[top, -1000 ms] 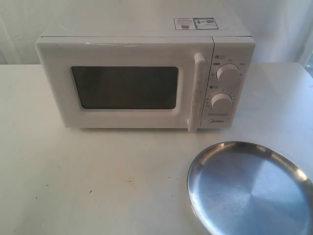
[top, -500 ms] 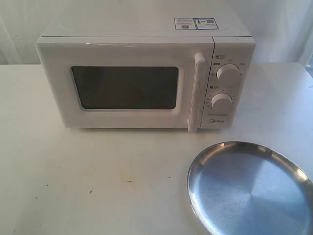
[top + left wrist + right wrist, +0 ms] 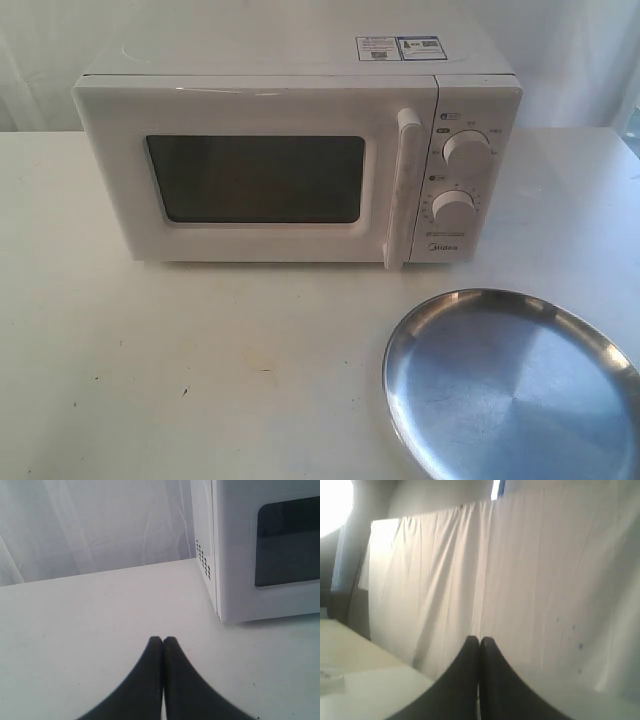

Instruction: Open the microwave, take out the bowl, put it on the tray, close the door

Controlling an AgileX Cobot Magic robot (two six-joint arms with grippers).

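The white microwave [image 3: 290, 160] stands at the back of the table with its door [image 3: 255, 175] shut; the vertical bar handle [image 3: 403, 185] is beside the two knobs. The bowl is hidden. The shiny steel tray [image 3: 505, 385] lies empty at the front right. Neither arm shows in the exterior view. In the left wrist view my left gripper [image 3: 163, 639] is shut with nothing in it, above bare table, the microwave's [image 3: 260, 550] left corner off to one side. My right gripper [image 3: 479, 639] is shut and empty, facing a white curtain [image 3: 520, 570].
A white curtain [image 3: 50, 50] hangs behind the table. The white tabletop [image 3: 180, 360] stretches in front of the microwave, left of the tray. The microwave's side vent holes [image 3: 202, 560] show in the left wrist view.
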